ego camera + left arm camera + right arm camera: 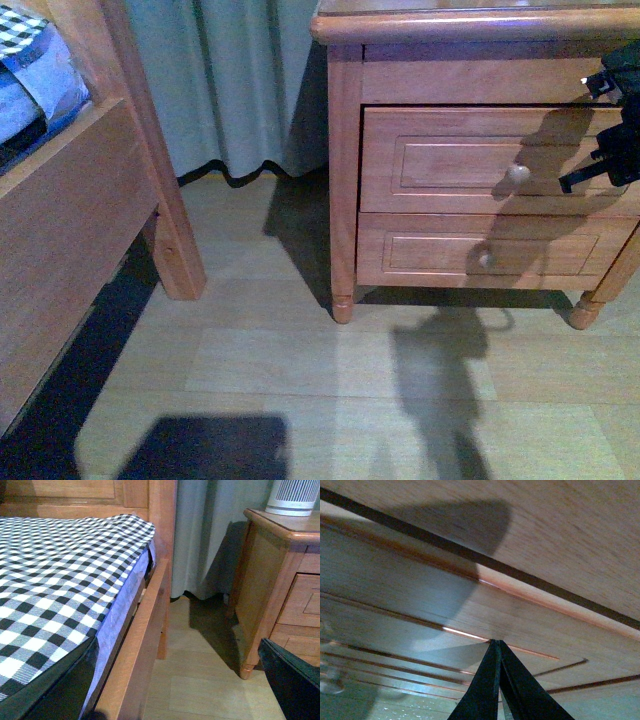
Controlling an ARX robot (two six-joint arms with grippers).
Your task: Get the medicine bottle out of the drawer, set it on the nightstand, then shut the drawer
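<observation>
Pale wood-plank floor (300, 360): nearest item in the front view, crossed by dark shadows.

Wooden bed frame (70, 250): left edge of the front view, with a black-and-white checked cover (55, 580) over the bed, seen best in the left wrist view.

Grey-green curtain (220, 80): hangs to the floor between bed frame and cabinet.

Reddish-brown wooden nightstand (345, 180): two knobbed drawers, glossy overhanging top, short turned feet. The taller upper drawer (450, 160), with recessed rectangular panel and round knob (518, 174), sits with its front just proud of the cabinet face, a dark gap showing along its top edge. The shallower lower drawer (440, 250) sits below it.

Right end effector (612, 140): black, at the right edge of the front view, just beside the upper drawer's front, right of the knob. In the right wrist view its two fingers (487, 695) meet at their tips, so it is closed, with nothing visibly between them, close against the drawer panel.

Left end effector (292, 682): two black fingers show in the left wrist view, wide apart, so it is open.

Tall white ribbed cylinder (292, 497): stands on the nightstand top, towards its back edge.

Small white medicine bottle: not visible in any view.
</observation>
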